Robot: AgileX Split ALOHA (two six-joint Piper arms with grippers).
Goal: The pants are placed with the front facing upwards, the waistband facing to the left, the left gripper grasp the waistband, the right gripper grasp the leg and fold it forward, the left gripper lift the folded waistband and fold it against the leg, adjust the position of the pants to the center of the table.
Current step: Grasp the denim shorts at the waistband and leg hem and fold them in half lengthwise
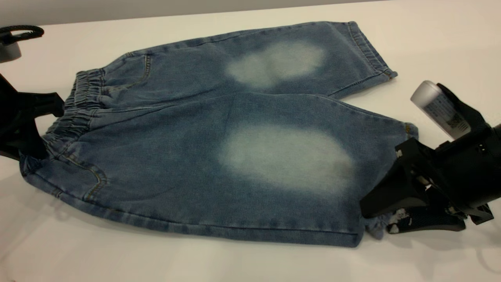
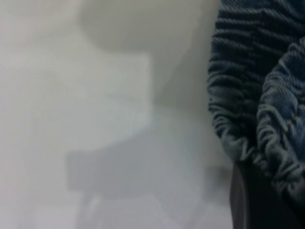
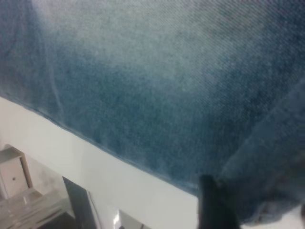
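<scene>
Your pants [image 1: 219,156] lie flat, front up, across the table [image 1: 430,35]: blue denim, a pale faded oval on each leg, waistband [image 1: 80,105] gathered at the left. Your left gripper [image 1: 37,129] is clamped on the waistband. Your right gripper [image 1: 385,213] is closing on the near leg's hem, cloth bunched between its fingers.

Robot lab / test bench setup
Bare white tabletop [image 1: 430,35] against plain grey wall [image 1: 117,8], black robot arms at both edges, a loop of black cable [image 1: 21,31] far left; no household furnishings visible.
</scene>
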